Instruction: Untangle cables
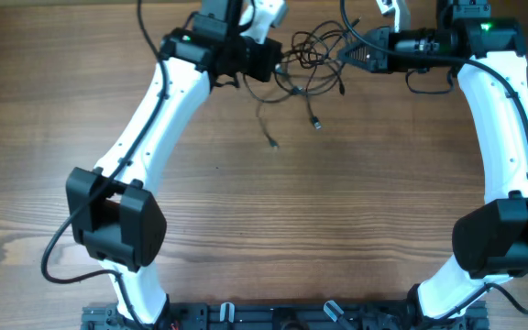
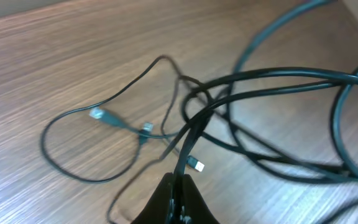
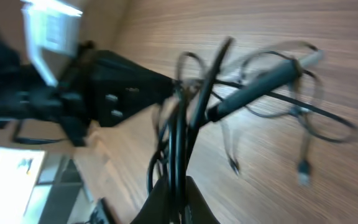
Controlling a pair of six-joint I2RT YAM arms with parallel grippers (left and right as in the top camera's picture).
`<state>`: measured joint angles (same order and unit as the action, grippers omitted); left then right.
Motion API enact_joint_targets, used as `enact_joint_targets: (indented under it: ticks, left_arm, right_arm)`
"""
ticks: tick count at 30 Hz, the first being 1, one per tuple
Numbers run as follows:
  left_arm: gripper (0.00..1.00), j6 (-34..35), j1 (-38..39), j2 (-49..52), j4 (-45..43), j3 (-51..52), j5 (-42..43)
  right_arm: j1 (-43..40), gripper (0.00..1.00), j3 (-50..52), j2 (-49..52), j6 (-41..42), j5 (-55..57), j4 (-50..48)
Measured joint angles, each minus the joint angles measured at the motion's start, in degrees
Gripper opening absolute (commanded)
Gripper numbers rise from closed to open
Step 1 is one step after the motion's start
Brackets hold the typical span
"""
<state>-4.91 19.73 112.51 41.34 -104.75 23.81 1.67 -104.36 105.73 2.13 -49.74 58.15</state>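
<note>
From overhead, the cables lay as one knot at the far side of the table, strung between my two grippers. My left gripper met the knot's left side and my right gripper its right side, so neither arm was the nearer. The knot's long axis ran left to right between them, and two loose tails trailed toward the near side, ending in plug ends. In the left wrist view, my left gripper was pinched tight on a cable strand that ran straight out from the tips into crossing loops. A slack loop with small plug ends rested on the wood to the left. In the right wrist view, which was blurred, my right gripper was closed narrow on several cables running straight ahead from the tips. The left gripper's black body sat just beyond the tangle, facing me. I judged the coming move would turn on that left-right line, drawing my two holds apart along it.
</note>
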Motion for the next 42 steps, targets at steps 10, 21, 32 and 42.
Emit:
enact_joint_targets:
  ticks: [10,21,32,42]
  left_arm:
    - [0.04,1.1,-5.3,-0.8,1.8,0.0,1.6]
    - [0.04,1.1,-15.2,-3.0,7.1,0.0,-2.5]
    - [0.34,1.1,-16.2,-3.6,7.5,0.0,-1.4]
    - [0.53,0.7,-11.5,-3.7,7.5,0.0,4.8]
  right_arm:
    - [1.1,0.05,0.0,0.0,9.5,18.1,1.6]
    - [-3.0,0.05,0.0,-0.1,15.9,34.9,4.1]
    - [-3.3,0.05,0.0,-0.1,15.5,36.5,4.9]
    - [-2.7,0.05,0.0,-0.1,8.5,26.4,4.0]
